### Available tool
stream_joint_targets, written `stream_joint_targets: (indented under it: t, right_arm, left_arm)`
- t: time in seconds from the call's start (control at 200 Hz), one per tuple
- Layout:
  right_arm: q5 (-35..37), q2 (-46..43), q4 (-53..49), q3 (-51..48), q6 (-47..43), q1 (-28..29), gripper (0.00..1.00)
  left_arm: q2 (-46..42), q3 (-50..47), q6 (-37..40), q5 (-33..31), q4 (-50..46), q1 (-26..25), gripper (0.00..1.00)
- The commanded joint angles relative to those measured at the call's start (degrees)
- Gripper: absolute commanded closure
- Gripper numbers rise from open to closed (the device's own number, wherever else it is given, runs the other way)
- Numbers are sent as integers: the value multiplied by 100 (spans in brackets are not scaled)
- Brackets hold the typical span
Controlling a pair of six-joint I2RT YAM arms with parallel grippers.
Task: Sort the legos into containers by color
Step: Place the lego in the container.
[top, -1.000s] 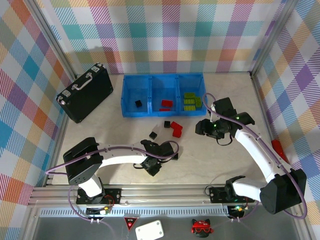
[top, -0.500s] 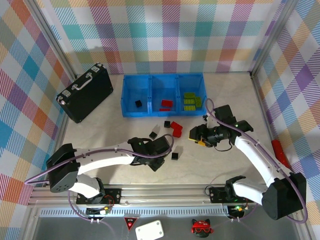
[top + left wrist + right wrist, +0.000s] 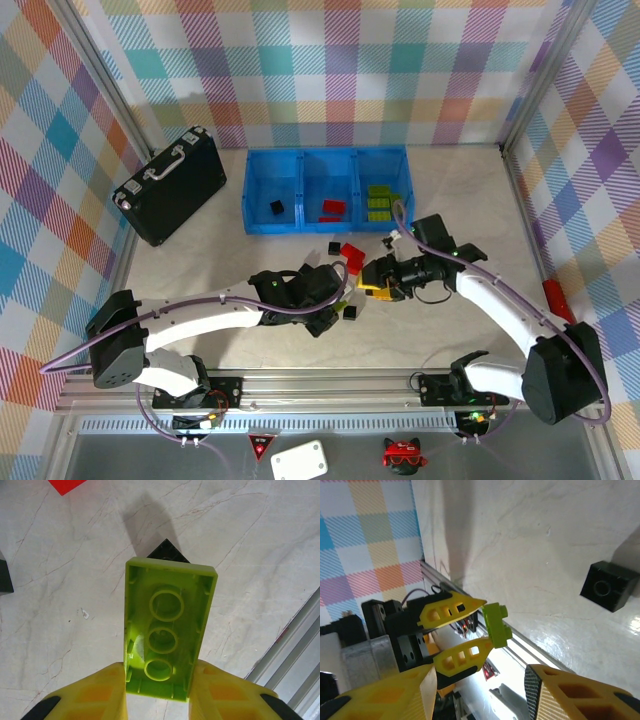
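Left gripper [image 3: 157, 676]: yellow two-finger tool, pinched tight on one short end of a lime-green studded plastic brick [image 3: 167, 630]. The brick's hollow underside, with three round tubes, faces the left wrist camera. Its free end points away from the fingers, over the pale marbled tabletop [image 3: 200, 270]. Left arm: stretched low from its base at the near-left edge in a long line to the table's centre, wrist angled toward the far side.

Right gripper [image 3: 479, 677]: yellow fingers spread apart, nothing between them. It faces the left gripper from close by, with the held brick directly ahead of it. Right arm: comes off the near-right base with the elbow pushed out to the right, and the forearm runs back leftward to the centre.

Long bright-blue plastic tray [image 3: 290, 227]: at the far middle of the table, with three open square compartments. The left compartment holds one tiny black cube [image 3: 277, 207]; the middle, red bricks [image 3: 333, 208]; the right, a cluster of lime-green bricks [image 3: 380, 200].

Loose pieces: a second black cube [image 3: 334, 247] and a loose red brick [image 3: 352, 254] lie side by side just in front of the tray. A third black cube [image 3: 350, 312] sits on the near side of the two grippers, just beside the left gripper.

Black briefcase with silver handle [image 3: 170, 185]: standing upright, left of the tray and apart from it
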Motion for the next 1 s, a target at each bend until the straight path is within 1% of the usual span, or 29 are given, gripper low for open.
stream_joint_targets:
  t: [0.0, 0.16, 0.22, 0.36, 0.4, 0.445, 0.49, 0.58, 0.645, 0.745, 0.995]
  right_arm:
    - [-171, 189, 250, -100, 90, 295, 49]
    - [-75, 454, 436, -134, 168, 647, 52]
    - [-69, 526, 547, -154, 220, 709, 55]
    - [-40, 653, 582, -140, 158, 768, 56]
    - [70, 627, 462, -93, 64, 768, 56]
    - [473, 538, 259, -49, 34, 755, 56]
    - [674, 395, 350, -131, 131, 709, 56]
    - [355, 218, 990, -438, 469, 576, 56]
    - [62, 247, 1227, -498, 512, 573, 54]
    - [-245, 253, 1324, -523, 446, 573, 54]
    - [-502, 72, 1442, -567, 396, 578, 56]
  left_arm:
    - [-210, 117, 116, 36, 138, -68, 72]
    - [-274, 133, 119, -5, 134, -68, 73]
    - [-289, 127, 117, -1, 130, -68, 73]
    - [-355, 72, 101, -53, 145, -68, 74]
    - [-371, 65, 84, -77, 147, -68, 74]
    - [-412, 31, 70, -93, 145, -68, 74]
    - [-447, 18, 66, -96, 155, -68, 74]
    - [-511, -14, 57, -106, 165, -66, 74]
    - [-564, -28, 66, -87, 187, -68, 74]
    - [-628, -56, 116, 70, 272, -71, 74]
    - [-699, -87, 119, 162, 457, -68, 74]
